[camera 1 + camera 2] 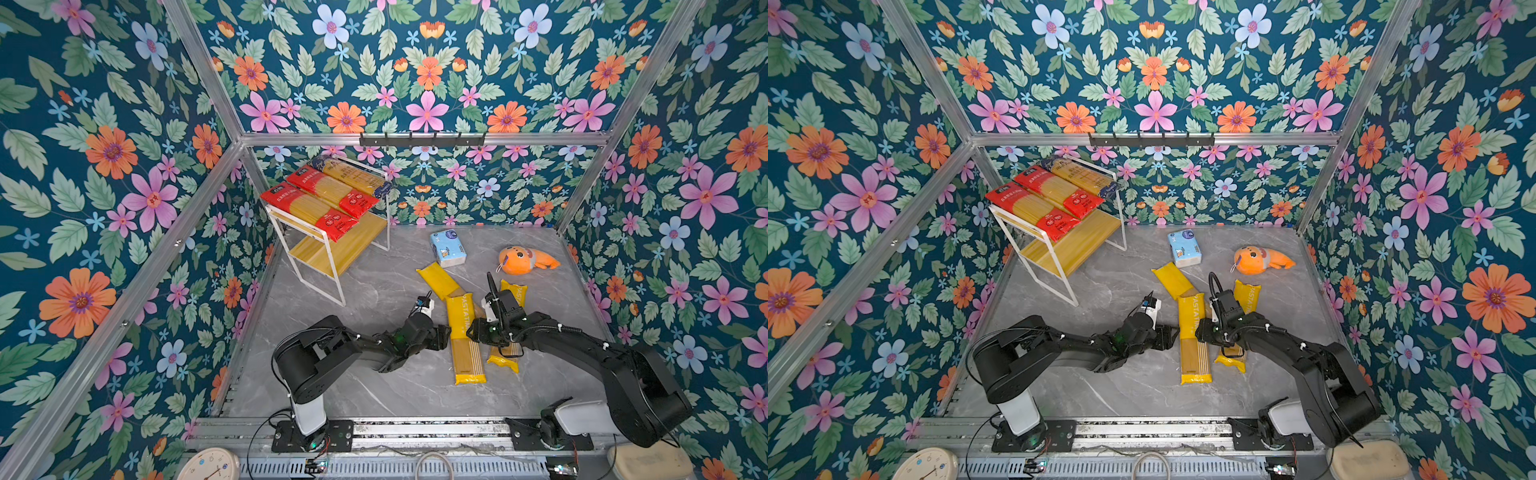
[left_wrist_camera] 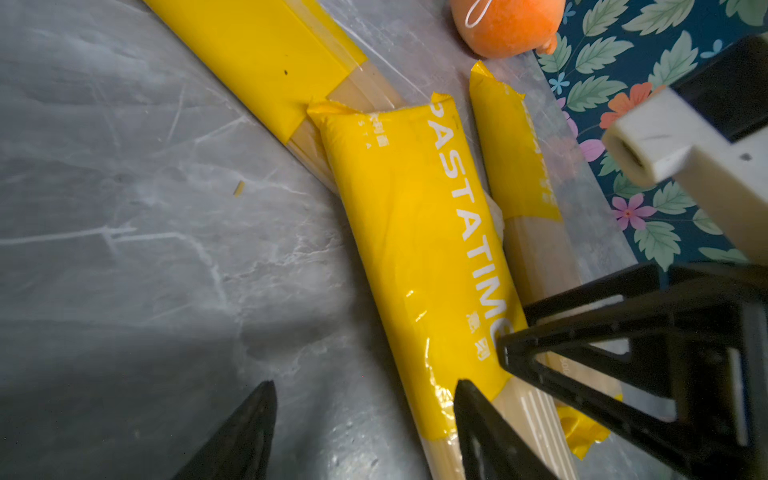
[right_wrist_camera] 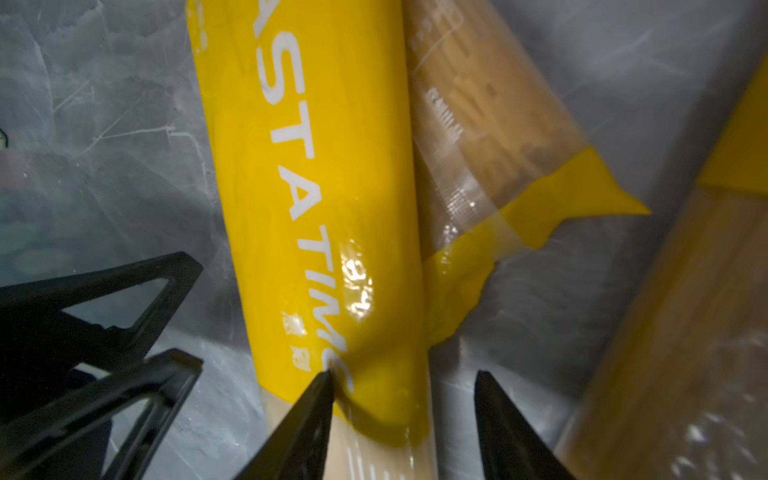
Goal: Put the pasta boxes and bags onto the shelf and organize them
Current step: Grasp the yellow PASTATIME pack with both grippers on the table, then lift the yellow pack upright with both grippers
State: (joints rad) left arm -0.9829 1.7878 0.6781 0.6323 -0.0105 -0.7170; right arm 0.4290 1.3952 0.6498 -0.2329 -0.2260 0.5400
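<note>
The yellow PASTATIME spaghetti pack with a clear noodle window [image 1: 459, 313] lies lengthwise on the grey marble table [image 1: 374, 374], toward the front edge and right of the middle. I have a gripper on each of its long sides. The left gripper [image 2: 365, 419] is spread, one tip against the pack's side. The right gripper [image 3: 405, 395] is also spread and straddles the opposite long edge, one tip denting the film and nothing pinched yet.

My worries are these. The film looks slick, so a pinch on one edge could slide off or let the long pack sag. The two grippers are near each other and could clash. The pack's far end overlaps a second yellow pack [image 1: 438, 278], and a third [image 1: 515, 291] lies just beside it, so a lift might drag either one.

- Three yellow packs on the table.
- One light-blue tissue pack [image 1: 448, 248] and one orange plush toy [image 1: 525, 259], further back.
- One white-framed two-tier shelf [image 1: 336, 253] in the back left corner.
- On its top board, two red packs [image 1: 307, 208] [image 1: 332, 189] and one dark blue-and-gold pack [image 1: 353, 174].
</note>
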